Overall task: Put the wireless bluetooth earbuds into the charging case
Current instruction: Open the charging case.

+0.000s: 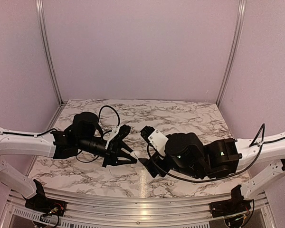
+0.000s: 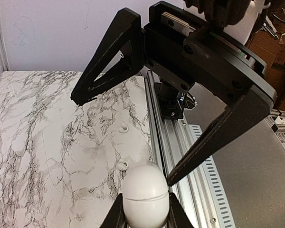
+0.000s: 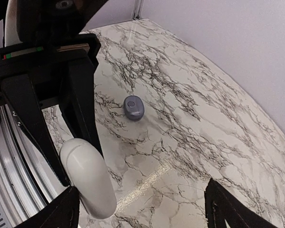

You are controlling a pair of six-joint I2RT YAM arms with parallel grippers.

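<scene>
Left gripper (image 2: 146,216) is clamped tight, its two black fingers pressed against the sides of the charging case (image 2: 145,192), and that is the grip to watch right now. Right gripper (image 3: 142,211) faces it from the other side with its jaws spread wide and nothing between them. On the left wrist camera one of its long black fingers (image 2: 218,137) slants down so that its tip sits just beside the upper edge of the case; whether tip and shell touch, I cannot tell. Underneath both lies the marble table (image 3: 190,118), and the two grippers meet over its near edge, close to the aluminium rail (image 2: 180,142). Now the case itself: a white, rounded, egg-like shell, its seam line running across it and the two halves shut together. It sticks out beyond the left fingertips. From the right wrist it shows up low and to the left, pointing down towards that camera's own left-hand finger (image 3: 61,213), so it sits off to one side of the open jaws and not squarely between them. Further out on the marble, well apart from both grippers, lies a small grey-blue oval piece (image 3: 133,108) with a darker spot on top; what it is I cannot make out. Smallest of all, two tiny white bits (image 2: 123,165) rest on the table near the rail, one close to the case.
</scene>
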